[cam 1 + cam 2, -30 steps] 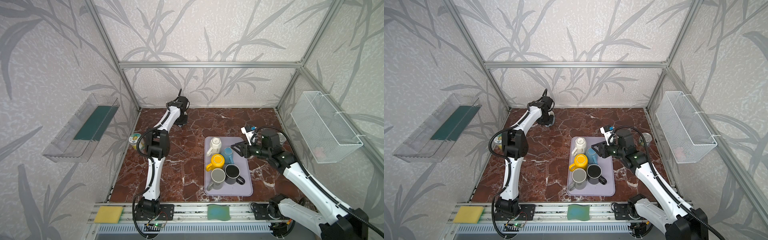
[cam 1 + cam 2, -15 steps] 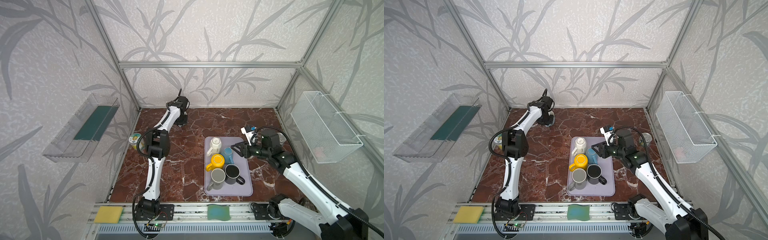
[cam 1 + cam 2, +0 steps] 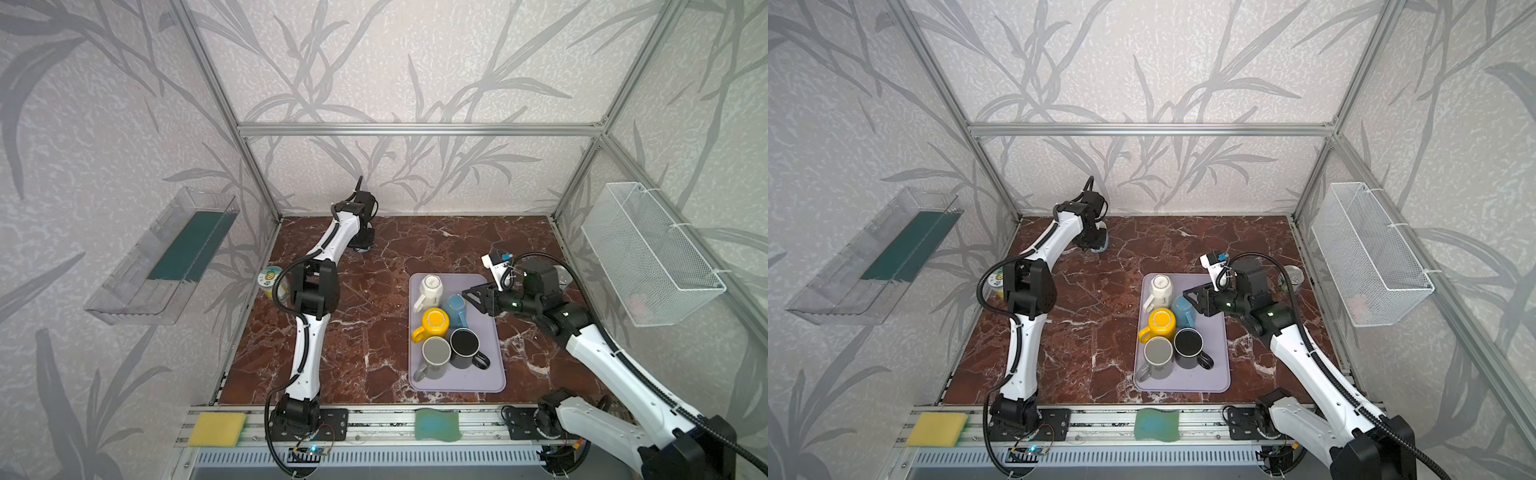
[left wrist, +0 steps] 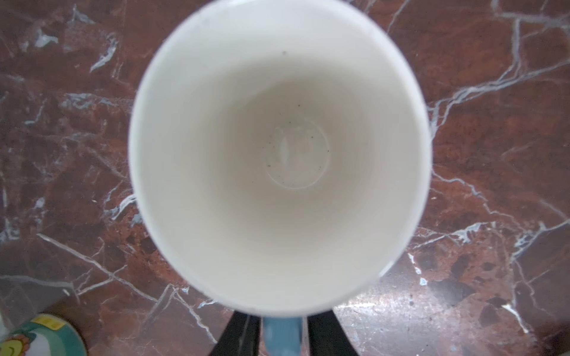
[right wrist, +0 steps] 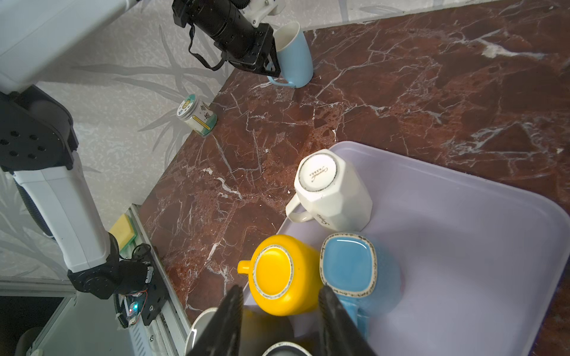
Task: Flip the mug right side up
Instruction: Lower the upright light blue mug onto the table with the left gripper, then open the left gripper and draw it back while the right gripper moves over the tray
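While blue mug (image 5: 293, 55) stands upright on marble (image 3: 374, 332) by leaf-papered wall (image 3: 415, 166) | left gripper (image 4: 283, 320) parted astride handle (image 5: 279, 81) | right gripper (image 5: 280, 294) parted

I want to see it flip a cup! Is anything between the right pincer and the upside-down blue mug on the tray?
Nothing visible. The right pincer hovers open right beside the upside-down blue mug. The yellow mug sits close on the blue mug's far side, not between them.
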{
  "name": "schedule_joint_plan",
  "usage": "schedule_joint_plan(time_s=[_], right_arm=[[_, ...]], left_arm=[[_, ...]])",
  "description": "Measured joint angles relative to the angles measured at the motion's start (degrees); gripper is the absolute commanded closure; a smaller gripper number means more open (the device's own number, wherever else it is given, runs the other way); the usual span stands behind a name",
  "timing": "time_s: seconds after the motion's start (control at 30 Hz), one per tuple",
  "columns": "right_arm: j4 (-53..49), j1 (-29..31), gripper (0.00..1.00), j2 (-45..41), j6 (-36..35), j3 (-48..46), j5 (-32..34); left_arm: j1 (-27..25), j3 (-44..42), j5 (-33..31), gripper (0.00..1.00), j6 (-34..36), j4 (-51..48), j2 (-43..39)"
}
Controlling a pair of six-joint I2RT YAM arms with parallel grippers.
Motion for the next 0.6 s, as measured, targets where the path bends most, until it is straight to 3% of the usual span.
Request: schedule_joint_plan(time_s=[0.1, 0.23, 0.6], right_arm=[[-0.02, 0.00, 0.59, -0.02, -0.13, 0.00, 0.17], [-0.04, 0.00, 0.57, -0.02, -0.35, 0.00, 0.72], [-2.34, 0.00, 0.53, 0.00, -1.77, -0.07, 4.24]], left_arm=[[0.00, 0.09, 0.28, 0.38, 0.15, -0.02, 0.00], [0.00, 0.13, 0.57, 0.29, 0.46, -0.02, 0.00], [0.00, 0.02, 2.23, 0.25, 0.63, 0.07, -2.78]])
